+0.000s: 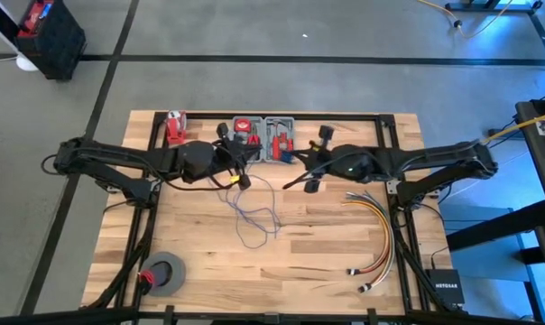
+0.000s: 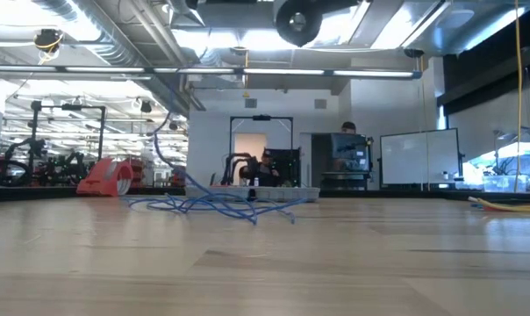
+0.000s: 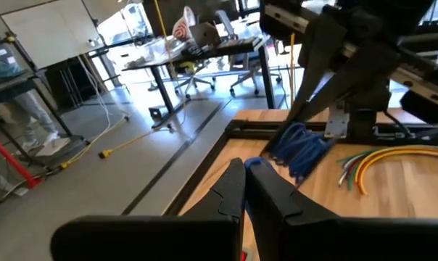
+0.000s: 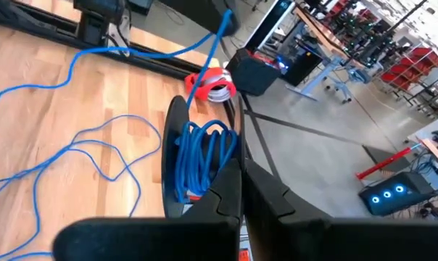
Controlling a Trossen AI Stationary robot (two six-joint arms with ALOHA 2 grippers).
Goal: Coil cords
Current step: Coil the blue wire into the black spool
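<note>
Wooden planks run under both arms, concrete floor all round. From the right gripper [image 4: 237,185] outward: its fingers are pressed together, pinching the rim of a black spool of blue cord. The left gripper [image 3: 244,177] is likewise pinched tight on a strand whose blue end shows at its tips. Between them the rest sprawls in loose loops mid-table [image 1: 254,212]. I judge the wire light, limp and springy (likely to uncoil or slip if released); best taken close beside the bundle, not at the plugs.
</note>
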